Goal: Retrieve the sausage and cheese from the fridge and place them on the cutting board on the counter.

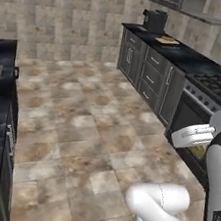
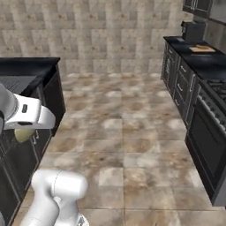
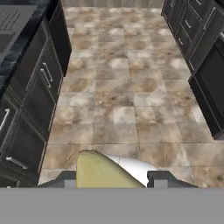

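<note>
Jaws closed on small yellow-green cheese chunk.
Flat tan wooden cutting board lies at one o'clock on far table; delivery pending, sausage unaccounted for.

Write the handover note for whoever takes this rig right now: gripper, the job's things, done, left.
Gripper: shut on the cheese, a yellow-green chunk between the fingertips, carried over the tiled floor.
Cutting board: on the far counter beside the coffee machine; nothing clearly on it at this distance.
Sausage: I cannot place it from here.
Done: cheese picked up.
Left: carry the cheese to the board and set it down; check on the sausage.
</note>
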You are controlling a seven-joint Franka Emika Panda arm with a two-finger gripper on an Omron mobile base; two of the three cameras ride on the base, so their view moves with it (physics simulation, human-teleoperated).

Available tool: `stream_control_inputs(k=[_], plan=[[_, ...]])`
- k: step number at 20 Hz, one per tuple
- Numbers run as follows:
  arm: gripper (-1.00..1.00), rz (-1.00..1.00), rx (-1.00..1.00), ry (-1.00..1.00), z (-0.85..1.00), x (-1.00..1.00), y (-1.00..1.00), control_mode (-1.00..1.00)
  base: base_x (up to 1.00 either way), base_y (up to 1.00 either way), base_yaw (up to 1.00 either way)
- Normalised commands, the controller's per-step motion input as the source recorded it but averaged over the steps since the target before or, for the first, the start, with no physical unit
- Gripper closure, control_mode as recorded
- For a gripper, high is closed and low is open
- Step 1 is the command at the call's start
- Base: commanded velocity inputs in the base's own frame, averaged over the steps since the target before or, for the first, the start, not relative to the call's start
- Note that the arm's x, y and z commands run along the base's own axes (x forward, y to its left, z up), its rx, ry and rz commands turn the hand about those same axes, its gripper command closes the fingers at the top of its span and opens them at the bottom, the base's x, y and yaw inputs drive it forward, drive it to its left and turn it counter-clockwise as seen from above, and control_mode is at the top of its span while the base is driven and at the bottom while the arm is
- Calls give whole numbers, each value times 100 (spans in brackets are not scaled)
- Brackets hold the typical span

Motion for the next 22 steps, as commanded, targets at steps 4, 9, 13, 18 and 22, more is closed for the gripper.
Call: stream_control_inputs(k=[4,9,13,18,22], plan=[[100,0,0,0,0,0,0,100,100,-100,8],[100,0,0,0,0,0,0,100,100,-68,0],[100,0,0,0,0,0,0,100,100,-31,0],[100,0,0,0,0,0,0,100,100,-4,0],[100,0,0,0,0,0,0,100,100,0,0]])
